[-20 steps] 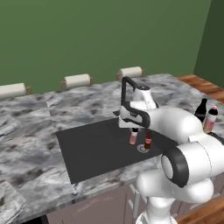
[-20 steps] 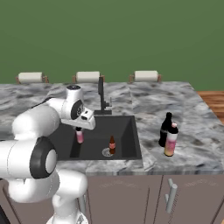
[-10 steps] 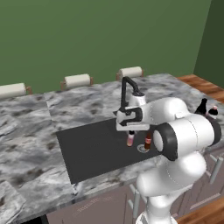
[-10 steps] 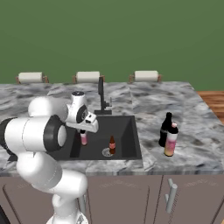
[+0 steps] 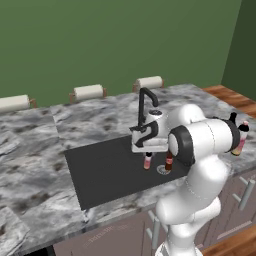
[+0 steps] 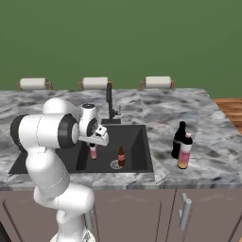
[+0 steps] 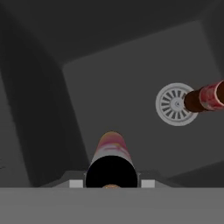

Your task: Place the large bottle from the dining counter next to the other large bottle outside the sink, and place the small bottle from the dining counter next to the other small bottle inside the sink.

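End effector point(image 5: 148, 155) holds small bottle point(image 5: 147, 161) inside sink point(image 5: 105, 170).

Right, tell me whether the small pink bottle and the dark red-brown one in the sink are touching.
Apart. In the right base view, black sink floor shows between the pink bottle and the dark bottle; the hand view shows the same gap.

small bottle point(image 6: 93, 152): pink, upright in sink point(image 6: 137, 142) | other small bottle point(image 6: 121, 157): dark, beside drain

Flat, even rendered light, soft shadows, no glare, matte black rectangular sink basin point(image 7: 131, 78) dim, slightly coarse, blocky edges.
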Available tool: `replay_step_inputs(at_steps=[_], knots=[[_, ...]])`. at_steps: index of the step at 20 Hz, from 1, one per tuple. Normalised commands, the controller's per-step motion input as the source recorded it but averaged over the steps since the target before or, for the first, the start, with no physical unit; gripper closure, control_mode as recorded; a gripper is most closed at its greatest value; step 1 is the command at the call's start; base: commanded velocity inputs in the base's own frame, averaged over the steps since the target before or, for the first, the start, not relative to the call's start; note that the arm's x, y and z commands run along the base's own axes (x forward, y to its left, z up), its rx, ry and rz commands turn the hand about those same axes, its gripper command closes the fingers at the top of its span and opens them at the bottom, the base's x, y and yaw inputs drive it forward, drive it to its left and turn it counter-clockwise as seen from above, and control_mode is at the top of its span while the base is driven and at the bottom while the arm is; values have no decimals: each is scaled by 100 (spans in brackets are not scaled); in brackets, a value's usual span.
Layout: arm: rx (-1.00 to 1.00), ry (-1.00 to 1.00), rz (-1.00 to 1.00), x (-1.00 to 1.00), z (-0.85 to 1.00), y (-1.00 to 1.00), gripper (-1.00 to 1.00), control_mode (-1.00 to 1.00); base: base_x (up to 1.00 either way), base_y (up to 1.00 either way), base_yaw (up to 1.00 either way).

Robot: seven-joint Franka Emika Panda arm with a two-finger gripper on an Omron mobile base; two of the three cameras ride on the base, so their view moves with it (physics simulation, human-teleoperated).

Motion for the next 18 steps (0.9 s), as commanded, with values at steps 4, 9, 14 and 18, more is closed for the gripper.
replay_step_inputs(at_steps=[4,9,14,18], knots=[[-1,0,-3,27,-38,-1,100,-100,0,0,0],[0,0,-3,22,-35,0,100,-100,0,0,0],[0,0,-4,15,-44,0,100,-100,0,0,0],[0,0,-4,0,-38,0,100,-100,0,0,0]])
